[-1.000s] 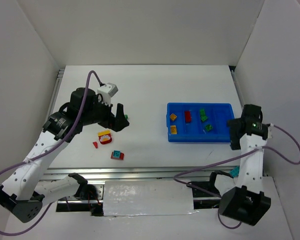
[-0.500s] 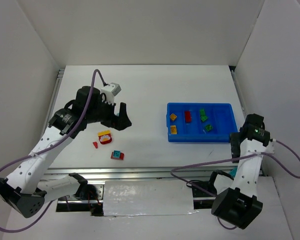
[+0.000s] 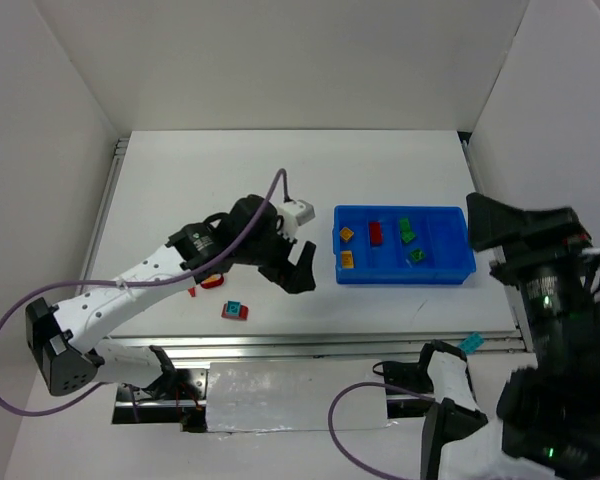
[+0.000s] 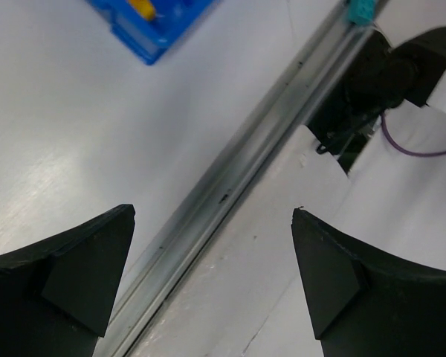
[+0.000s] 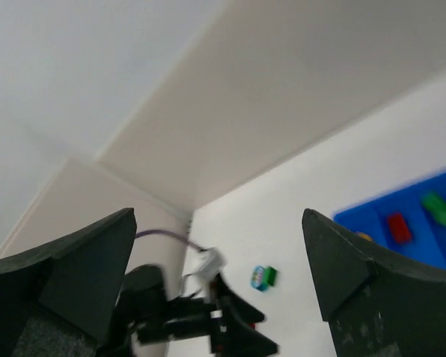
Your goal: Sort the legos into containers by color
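1. Left claw (image 4: 212,216) hangs released over the table (image 3: 380,170). Its 2 fingers are spread wide with nothing between them. Under it the left wrist view shows bare tabletop and the front rail (image 4: 230,178).
2. To this claw's left, 3 legos lie loose on the table. 1 red-and-teal brick (image 3: 234,310) lies nearest the arm bases. 1 red-and-yellow brick (image 3: 210,281) is half hidden by the left arm (image 3: 160,265). 1 tiny red piece (image 3: 192,291) lies just beside that brick.
3. Just to the claw's right sits 1 shallow bright-blue tray (image 3: 448,240), split by low blue dividers into side-by-side compartments.
4. The tray holds 6 legos. 2 yellow bricks (image 3: 346,259) are in the compartment closest to the claw, 1 red brick (image 3: 375,233) in the next, and 3 green bricks (image 3: 407,230) in the one after.
5. Right claw (image 5: 215,216) hangs high above the table, released, its 2 fingers wide apart and empty. The tray shows low on its right.
6. Far beneath this claw, 1 green-and-teal brick (image 5: 264,276) lies on the table near the left arm.
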You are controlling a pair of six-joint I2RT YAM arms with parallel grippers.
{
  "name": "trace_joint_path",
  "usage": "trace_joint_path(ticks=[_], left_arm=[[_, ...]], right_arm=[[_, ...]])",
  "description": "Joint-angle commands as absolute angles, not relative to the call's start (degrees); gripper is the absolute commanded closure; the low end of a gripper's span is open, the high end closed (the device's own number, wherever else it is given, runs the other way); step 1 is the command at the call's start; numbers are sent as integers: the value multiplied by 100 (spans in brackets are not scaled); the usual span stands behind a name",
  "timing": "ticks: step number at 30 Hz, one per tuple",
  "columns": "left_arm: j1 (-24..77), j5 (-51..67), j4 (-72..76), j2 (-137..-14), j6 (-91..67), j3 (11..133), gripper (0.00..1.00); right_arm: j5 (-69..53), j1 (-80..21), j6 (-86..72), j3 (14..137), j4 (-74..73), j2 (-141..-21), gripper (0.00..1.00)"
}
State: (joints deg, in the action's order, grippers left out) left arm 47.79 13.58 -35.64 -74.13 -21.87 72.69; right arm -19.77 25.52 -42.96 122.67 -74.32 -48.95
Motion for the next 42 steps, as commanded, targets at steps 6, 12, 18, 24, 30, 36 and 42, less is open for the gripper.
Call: trace_joint_path(ticks=[6,12,18,24,30,36,42], left_arm=[[6389,626,-2585,-8601,-2908,7952,2],[6881,940,-2152,-10368,-2998,9293,3],[7330,1448,-1679,-12109,-2935,10792,3],[7400,1696,-1591,-13779,-2891,12311,2],[7400,1706,-1293,-14642,-2900,13070,0],[7321,1855,-1028,-15046,-2839,13271,1],[7286,1978,-704,-15610,-3154,13808,1]], right_arm=[[-4385,2531,-4334,11666,-7596,-4378,0],[-4572,2329,-4482,11461,-7794,-4018,0],[-4624,2049,-4825,10758,-7945,-3586,0],[-4675,1846,-4886,10820,-8156,-3560,0],[-4878,2091,-4992,10380,-7998,-3243,1],[-5150,2364,-4983,10477,-8025,-3226,0],[-5335,2619,-5036,10056,-7928,-3041,0]])
